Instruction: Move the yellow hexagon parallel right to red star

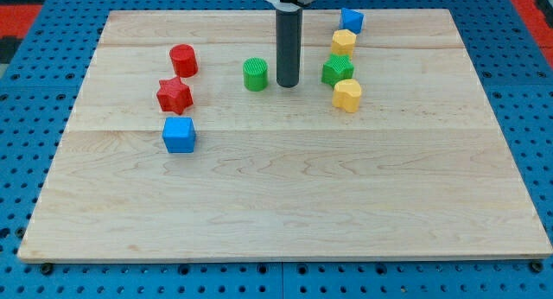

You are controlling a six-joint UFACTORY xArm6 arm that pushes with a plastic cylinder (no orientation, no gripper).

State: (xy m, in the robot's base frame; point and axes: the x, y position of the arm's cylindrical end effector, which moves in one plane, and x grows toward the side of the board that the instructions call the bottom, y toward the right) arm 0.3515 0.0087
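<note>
Our arm ends in a plain dark rod with no jaws, so there is nothing to open or close and it holds nothing. My tip (287,85) rests on the wooden board (285,204) in the far middle part, just right of the green cylinder (255,75) and apart from it by a narrow gap. To the tip's right, a little farther off, sits the green star (337,71).

We see the right-hand blocks forming a short column: the blue block (352,21) farthest, then the yellow hexagon (344,42) just near of it, then the green star, then another yellow block (347,96), whose shape we cannot make out, nearest.

On the left side, well apart from the tip, the red cylinder (183,60) lies farthest, the red star (174,95) just near of it, and the blue cube (179,135) nearest. The yellow hexagon lies far to the right of the red star and farther back than it.
</note>
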